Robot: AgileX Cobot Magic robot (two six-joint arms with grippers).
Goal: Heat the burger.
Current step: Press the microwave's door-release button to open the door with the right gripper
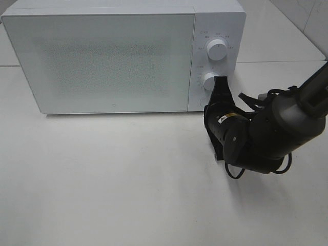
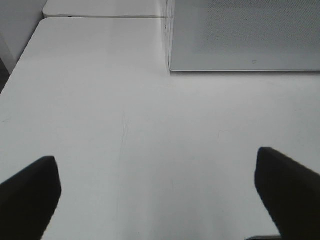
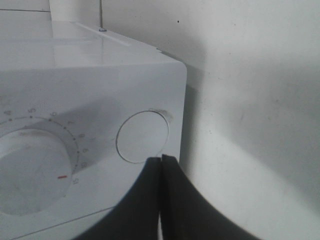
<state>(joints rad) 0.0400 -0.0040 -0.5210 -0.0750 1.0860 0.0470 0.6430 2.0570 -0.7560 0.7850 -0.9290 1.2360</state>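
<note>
Across all three views the burger is not to be seen. Whether it sits inside the microwave cannot be told: the door is shut and its dotted grey window shows nothing behind it.

Microwave: white, standing at the back of the white table, door facing the high camera, control panel on the right side of its front. Panel carries an upper knob, a lower knob beneath it, and a round button lowest of the three. In the right wrist view the lower knob has numerals around its rim and a small red mark on its face.

Right gripper: up against the control panel, jaws pressed together with only a thin seam between the two black fingers, nothing between them. In the right wrist view the joined tips sit at the rim of the round button, close beside the lower knob. Actual contact with the panel cannot be confirmed. The black arm reaches in from the right edge of the high view, a cable looped under the wrist.

Left gripper: jaws spread wide, holding nothing, over bare table in front of the microwave's left front corner and well apart from it. It does not appear in the high view.
</note>
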